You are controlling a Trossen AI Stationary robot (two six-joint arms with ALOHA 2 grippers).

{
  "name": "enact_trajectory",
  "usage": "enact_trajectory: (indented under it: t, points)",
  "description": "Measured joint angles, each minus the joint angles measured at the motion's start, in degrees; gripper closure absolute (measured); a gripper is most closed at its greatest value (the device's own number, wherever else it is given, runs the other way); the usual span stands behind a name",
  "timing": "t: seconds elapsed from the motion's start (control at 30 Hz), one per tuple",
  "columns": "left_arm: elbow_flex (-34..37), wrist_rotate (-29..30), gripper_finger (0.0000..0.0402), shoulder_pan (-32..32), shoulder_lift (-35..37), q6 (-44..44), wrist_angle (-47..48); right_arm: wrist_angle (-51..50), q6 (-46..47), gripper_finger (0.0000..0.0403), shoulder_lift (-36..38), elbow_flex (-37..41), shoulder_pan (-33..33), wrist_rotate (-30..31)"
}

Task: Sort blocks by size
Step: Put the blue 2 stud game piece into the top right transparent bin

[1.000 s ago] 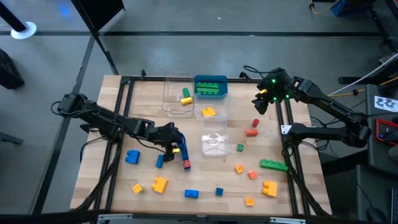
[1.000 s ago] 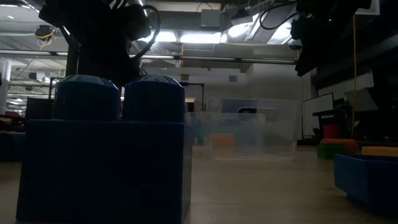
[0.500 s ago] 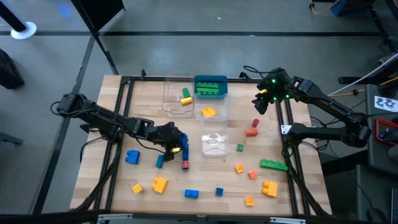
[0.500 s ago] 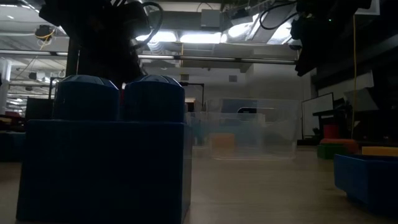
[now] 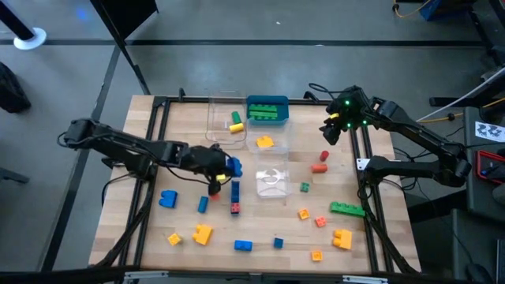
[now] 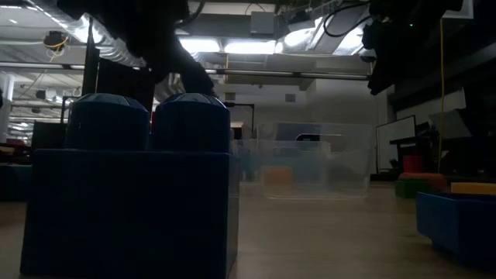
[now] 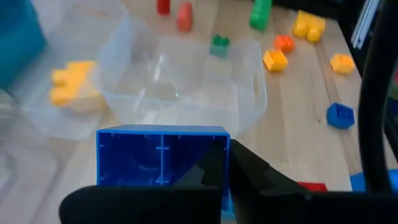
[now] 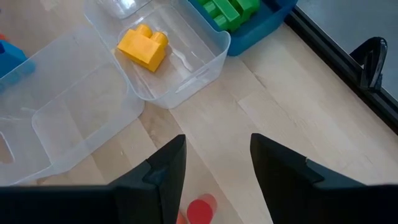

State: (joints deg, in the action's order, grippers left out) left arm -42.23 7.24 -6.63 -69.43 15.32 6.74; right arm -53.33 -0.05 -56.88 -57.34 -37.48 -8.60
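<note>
- Left gripper (image 5: 226,168) has its fingers clamped shut on a blue block (image 7: 163,155), lifted clear of the counter (image 5: 181,126). In the left wrist view I see the block's hollow underside facing the camera, so it's pinched by 1 wall.
- It hangs just beside the empty clear tub (image 5: 272,180) in the middle of the counter; my read is that tub is the drop target for this size.
- Sorting so far: green bar (image 5: 266,112) in the teal tray (image 5: 282,101), yellow chunky block (image 8: 143,48) in the tub next to it, 1 yellow and 1 green piece (image 5: 235,123) in the far-left tub (image 5: 215,106).
- Right gripper (image 8: 214,174) waits over the counter's far right side, fingers about half open and holding nothing. A red block (image 8: 199,210) sits right below them, probably why it's parked there.
- Still loose on the counter: blue, yellow, orange, red and green blocks, mostly along the near edge, incl. a long green bar (image 5: 347,209) on the right. Plenty left.
- Low view is partly blocked by 1 blue block (image 6: 130,194) right at the lens.
- Risk: a 1-wall pinch could let the block swing on release, so I'd centre it over the tub first.
</note>
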Motion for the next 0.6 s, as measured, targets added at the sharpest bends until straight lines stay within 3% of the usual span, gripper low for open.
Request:
enact_trajectory:
  t: [0.3, 0.47, 0.6]
  points:
    - [-0.25, 8.95, 0.0396, 7.93, 4.42, -10.03, -0.18, -0.55, 0.0, 0.0221, 0.02, 0.0, 0.0, 0.0]
    - [-0.25, 9.27, 0.0399, 12.78, 3.98, -12.42, -1.11, -0.83, 0.0, 0.0221, 0.01, 0.0, -0.01, -0.02]
    - [-0.25, 8.86, 0.0398, 15.21, 2.09, -12.54, -6.97, -0.78, 0.0, 0.0221, 0.0, 0.0, -0.01, 0.0]
